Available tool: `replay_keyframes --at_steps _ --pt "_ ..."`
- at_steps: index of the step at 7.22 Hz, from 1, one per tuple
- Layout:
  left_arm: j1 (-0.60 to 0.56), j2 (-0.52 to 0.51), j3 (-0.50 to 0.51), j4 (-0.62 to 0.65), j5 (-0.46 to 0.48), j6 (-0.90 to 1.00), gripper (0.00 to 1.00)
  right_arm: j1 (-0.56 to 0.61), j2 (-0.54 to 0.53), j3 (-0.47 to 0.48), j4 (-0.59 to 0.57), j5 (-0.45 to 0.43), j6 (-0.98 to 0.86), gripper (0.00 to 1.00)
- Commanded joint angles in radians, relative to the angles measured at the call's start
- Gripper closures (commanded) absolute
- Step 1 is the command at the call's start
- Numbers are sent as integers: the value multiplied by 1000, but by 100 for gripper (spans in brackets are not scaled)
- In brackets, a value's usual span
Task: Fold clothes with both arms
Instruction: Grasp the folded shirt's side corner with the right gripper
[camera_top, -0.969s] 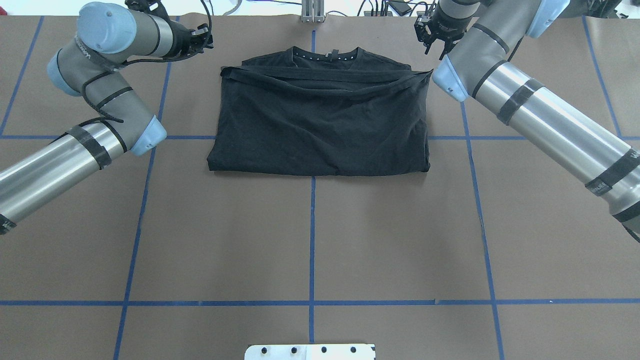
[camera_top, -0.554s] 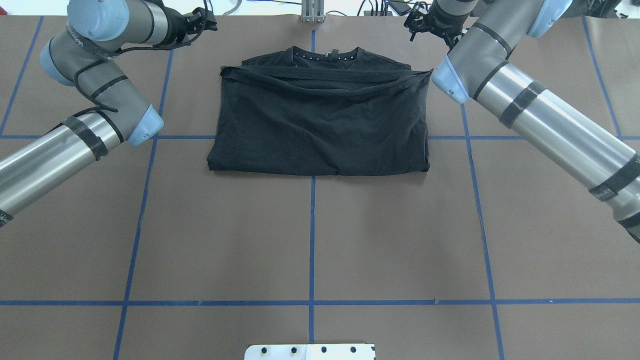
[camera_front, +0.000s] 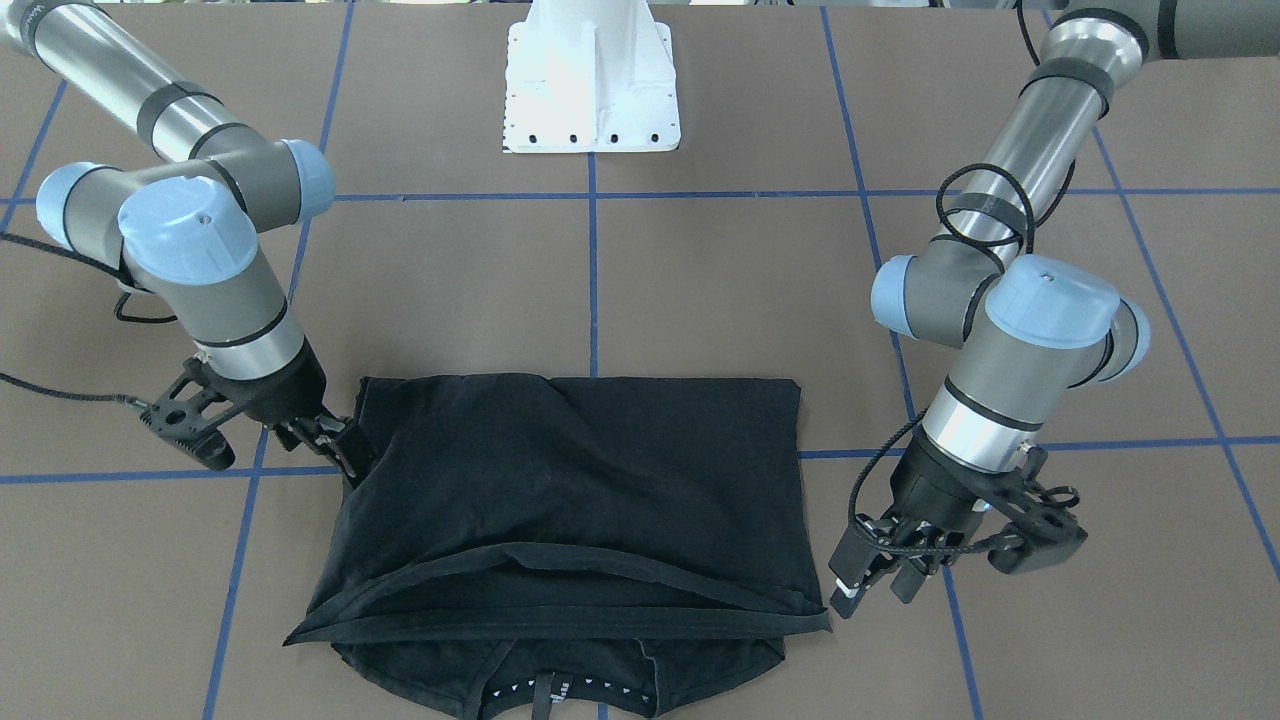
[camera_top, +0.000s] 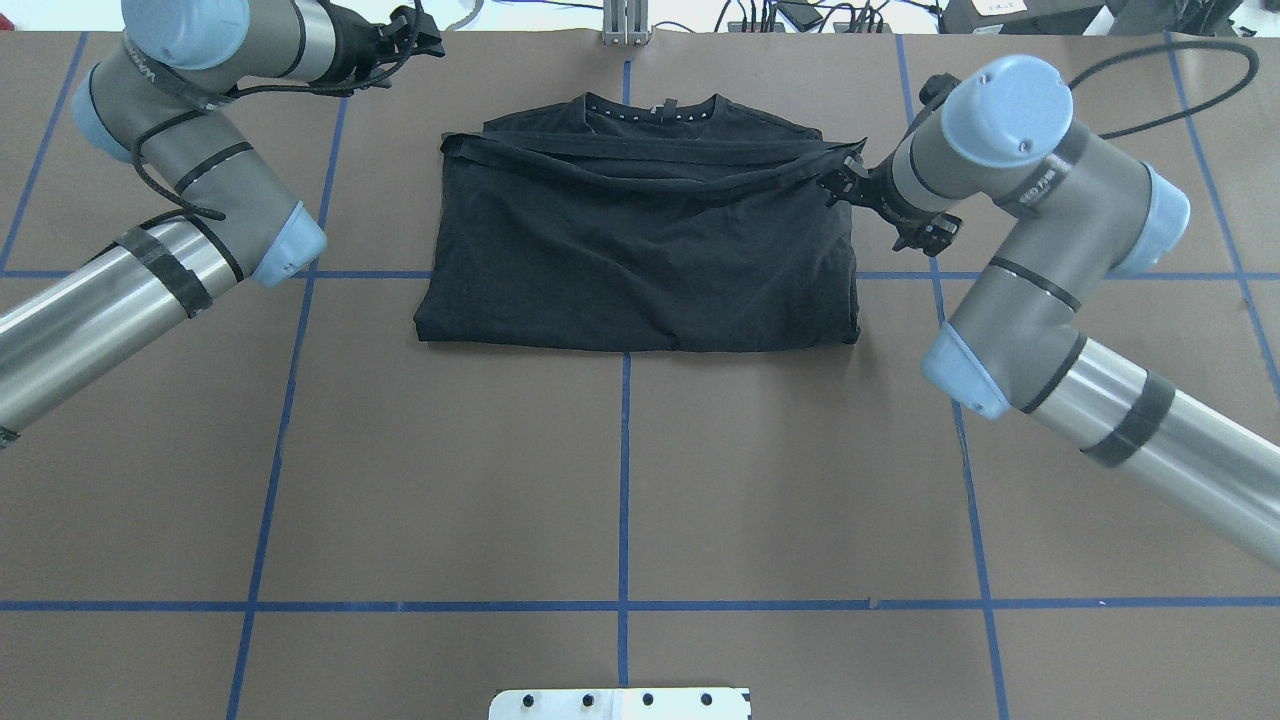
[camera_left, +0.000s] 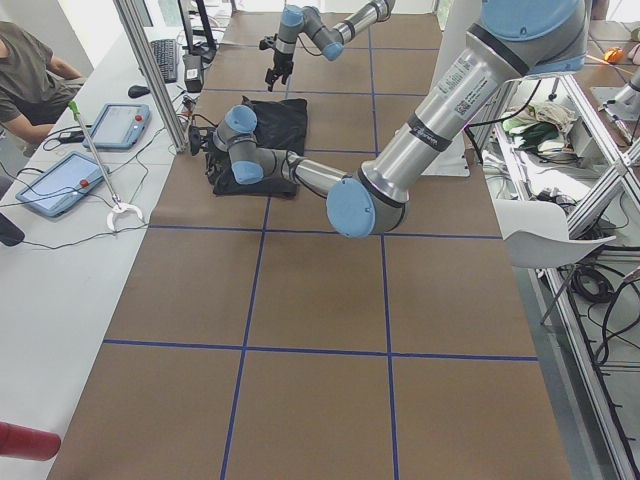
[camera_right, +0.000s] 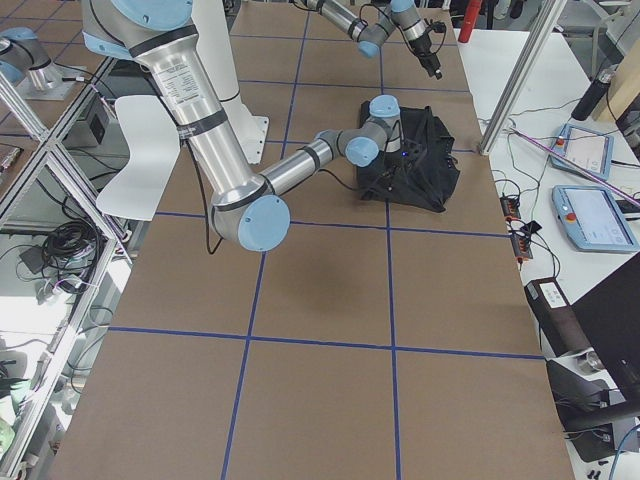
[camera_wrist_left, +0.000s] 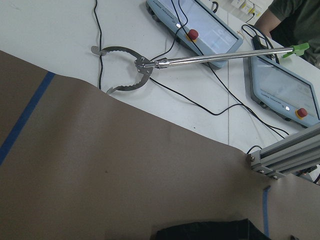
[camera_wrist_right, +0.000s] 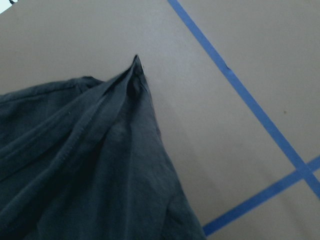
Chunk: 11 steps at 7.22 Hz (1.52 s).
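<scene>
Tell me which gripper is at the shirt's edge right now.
The right gripper: it is at the shirt's side edge. The left gripper hangs clear of the cloth, touching nothing.

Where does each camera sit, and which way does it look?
Front: across the table, facing the left arm, right arm and shirt.
Overhead: behind both arms, looking forward and down; same shirt.
Left side: table's end, left arm nearest.
Right side: opposite end, right arm nearest.
Left wrist: table edge, a grabber tool; no arm.
Right wrist: shirt corner close up; no arm.
</scene>
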Motion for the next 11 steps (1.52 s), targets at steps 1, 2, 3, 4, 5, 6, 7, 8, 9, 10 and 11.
replay_keyframes --at_steps 1,2,3,4,5,6,7,8,9,10,11 --pt "-2 1 -4 1 -1 0 15 -114 -185 134 159 -84 121 2" --pt "0 1 -13 16 -1 0 15 -169 -204 142 167 -148 128 2" --pt "0 1 -13 21 -1 0 15 -198 -201 141 169 -184 129 3" --pt "0 2 -15 21 0 0 15 -206 -200 127 169 -186 131 7" --pt "0 10 -22 21 0 0 15 -206 -197 115 169 -184 129 8" --pt "0 17 -27 21 0 0 15 -206 -192 116 169 -186 131 13" --pt "1 40 -37 20 3 1 15 -209 -190 113 169 -187 132 26" --pt "1 45 -54 20 2 1 15 -211 -192 111 169 -187 138 56" --pt "1 47 -54 20 5 3 15 -211 -190 114 169 -184 138 100" --pt "3 59 -54 18 6 3 15 -211 -189 114 170 -181 135 100" --pt "3 95 -85 16 3 7 15 -211 -187 120 170 -175 135 100"
